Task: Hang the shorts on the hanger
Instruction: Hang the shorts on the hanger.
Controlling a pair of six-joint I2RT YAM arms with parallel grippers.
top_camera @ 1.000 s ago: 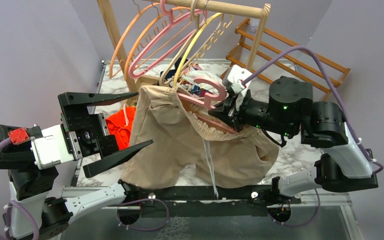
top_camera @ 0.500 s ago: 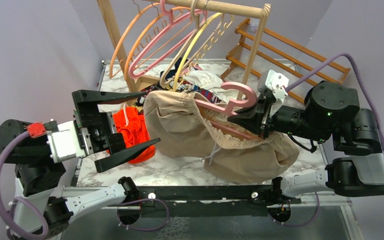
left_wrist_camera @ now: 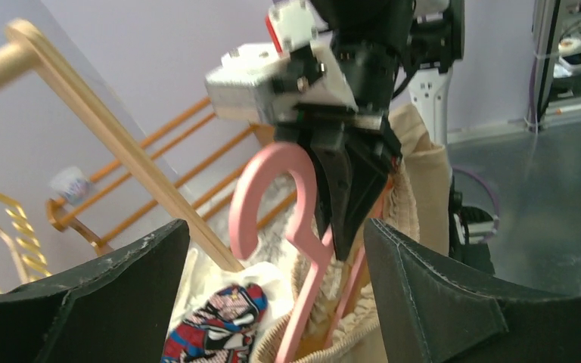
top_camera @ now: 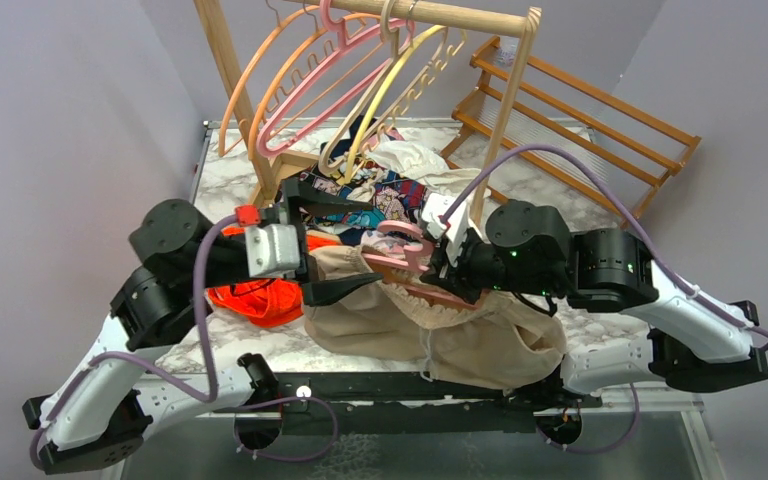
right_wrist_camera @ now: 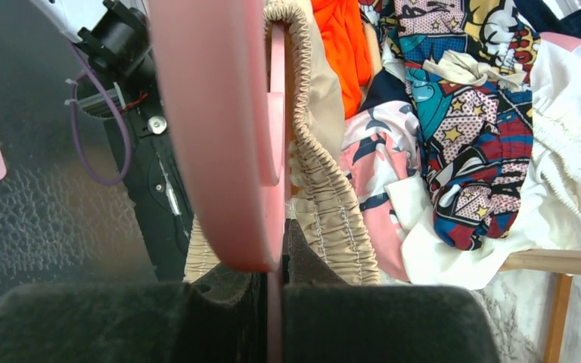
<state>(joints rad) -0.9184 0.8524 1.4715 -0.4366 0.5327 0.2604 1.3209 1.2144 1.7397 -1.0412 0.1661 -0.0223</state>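
1. **Hanger and right gripper.** I see the pink plastic hanger (left_wrist_camera: 243,208) with its curved hook pinched at the neck, just below the hook, by the right gripper (left_wrist_camera: 346,243). The fingers are closed tight on it.
2. **Shorts.** The beige soft-fabric shorts (top_camera: 465,335) sit directly under that gripper. Their gathered elastic waistband (right_wrist_camera: 325,189) touches the hanger's arm. The hanger's lower part goes down into the waist opening. The rest of the shorts is heaped at the near edge of the marble worktop (top_camera: 210,180), and a white drawstring (top_camera: 425,345) trails down the front.
3. **Left gripper.** The left gripper (top_camera: 378,240) stands wide. One finger is on each side of the hook, and neither touches it.
4. **Count.**
   - I count one pair of shorts, one held hanger and two grippers.
   - Five more hangers are on the wooden rail (top_camera: 460,15): two orange, one pink and two yellowish.
   - One bright orange garment (top_camera: 260,298) lies just left of the shorts.
   - One comic-print cloth (top_camera: 385,200) lies behind them.
   - One slatted wooden rack (top_camera: 580,110) leans at the far right.
5. **Arm pose.**
   - The left arm rises from its base and bends across to the right, so its fingers point rightward.
   - The right arm is folded low, with its forearm reaching left.
   - The two grippers meet nose to nose over the shorts.
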